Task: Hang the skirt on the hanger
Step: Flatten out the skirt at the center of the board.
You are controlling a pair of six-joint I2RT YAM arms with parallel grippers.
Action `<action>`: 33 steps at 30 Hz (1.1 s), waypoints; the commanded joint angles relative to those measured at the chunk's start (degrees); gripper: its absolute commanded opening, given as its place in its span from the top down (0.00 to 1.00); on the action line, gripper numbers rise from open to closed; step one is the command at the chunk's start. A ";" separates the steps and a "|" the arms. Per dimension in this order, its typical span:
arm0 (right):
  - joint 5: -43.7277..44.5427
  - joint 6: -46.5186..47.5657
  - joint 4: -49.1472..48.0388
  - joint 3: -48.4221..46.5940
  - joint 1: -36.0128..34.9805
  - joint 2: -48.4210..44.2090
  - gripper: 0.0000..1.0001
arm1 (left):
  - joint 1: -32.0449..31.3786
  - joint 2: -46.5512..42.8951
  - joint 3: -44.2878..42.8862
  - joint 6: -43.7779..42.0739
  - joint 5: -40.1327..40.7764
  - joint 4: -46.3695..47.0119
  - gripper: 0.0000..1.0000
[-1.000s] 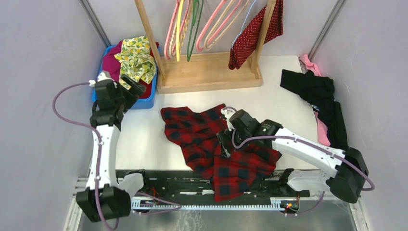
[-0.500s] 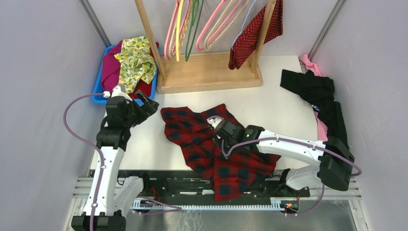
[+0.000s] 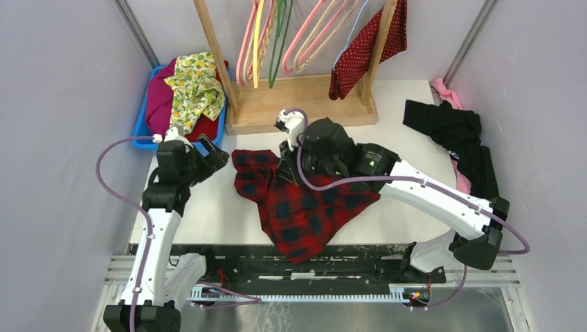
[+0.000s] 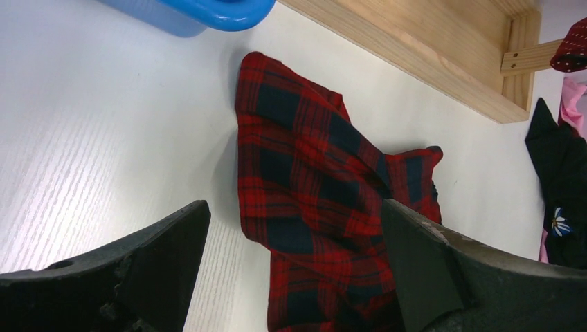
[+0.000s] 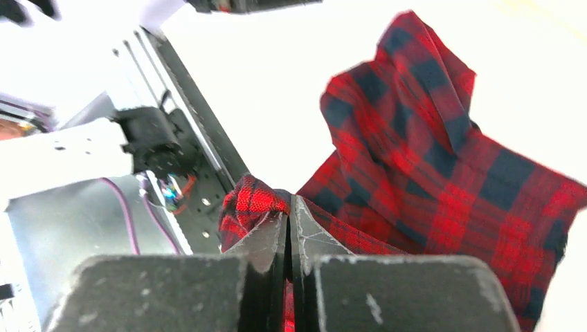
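Top external view: right tool (image 3: 289, 173) pinches the plaid garment (image 3: 304, 211) mid-worktop (image 3: 408, 149). The left tool (image 3: 213, 153) gapes near the left edge, and the skirt (image 3: 363, 52) hangs from the rack (image 3: 297, 104) at the far edge.

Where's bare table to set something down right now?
Two patches: between the left arm and the plaid; and behind the right arm, between the rack base and the black clothes. Crowded: centre, where the right hand pinches the plaid, and the back left corner by the bin.
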State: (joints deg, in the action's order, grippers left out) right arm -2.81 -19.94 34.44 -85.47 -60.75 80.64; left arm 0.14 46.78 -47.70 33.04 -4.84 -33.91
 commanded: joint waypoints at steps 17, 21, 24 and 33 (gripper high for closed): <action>-22.15 -3.25 2.39 -55.72 9.83 48.17 0.71 | -0.14 -8.28 -5.10 -3.04 11.03 -6.48 0.00; -25.52 -1.79 -7.06 -32.93 10.07 35.87 0.47 | -0.15 -9.85 -6.56 -3.12 11.99 -8.37 0.00; -22.64 -1.25 -11.30 -16.07 11.16 23.97 0.41 | -0.15 -10.67 -7.54 -2.42 10.70 -8.98 0.00; -1.13 -0.82 -2.83 10.81 14.12 0.27 0.36 | -0.38 -6.07 -6.74 -1.42 -9.11 -5.16 0.05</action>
State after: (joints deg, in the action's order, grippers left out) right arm -14.96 -20.71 31.00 -81.97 -48.12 89.52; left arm 0.12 38.54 -54.59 32.49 -2.76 -42.72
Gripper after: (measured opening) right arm 0.632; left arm 0.955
